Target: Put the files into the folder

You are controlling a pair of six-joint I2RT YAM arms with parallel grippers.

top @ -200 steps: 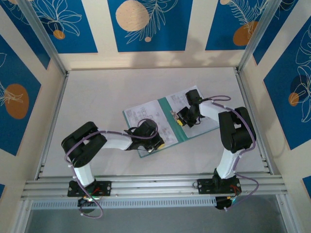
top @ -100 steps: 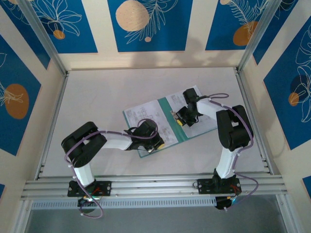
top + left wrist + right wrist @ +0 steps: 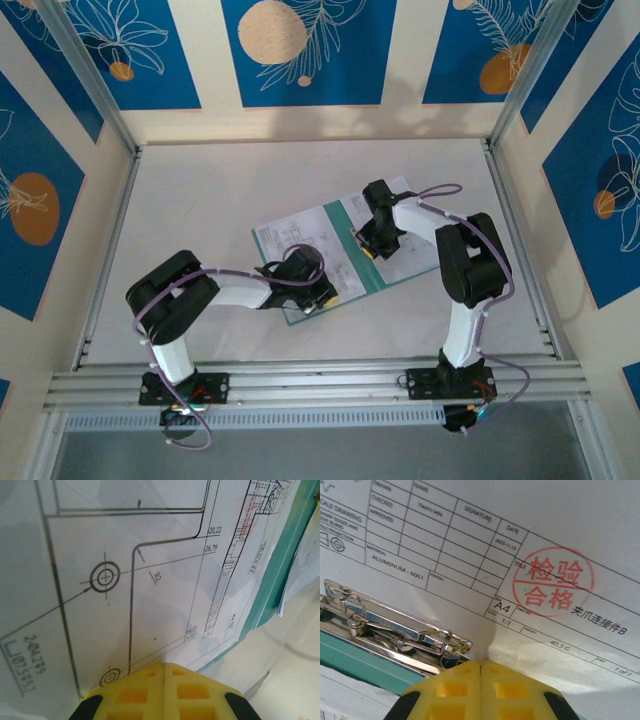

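1. One flat teal-green card folder (image 3: 274,580) lies open on the pale grey bench (image 3: 220,190). Two white printed paper sheets (image 3: 295,240) can be counted in it, one on each half; I cannot tell whether more lie beneath them
2. The left-hand sheet (image 3: 150,555) carries line drawings with dimensions. A strip of teal shows past its edge, and beyond that the edge of the other sheet
3. The right-hand sheet (image 3: 570,525) bears a title table and a round red stamp (image 3: 555,582). One shiny metal spring clip (image 3: 395,630) sits at its edge, over the teal
4. The left pincer (image 3: 318,297) has its yellow fingers (image 3: 130,695) pressed together, tips at the left-hand sheet
5. The right pincer (image 3: 368,245) is likewise pressed together, tips at the right-hand sheet just beside the clip; I cannot tell whether paper is caught between them
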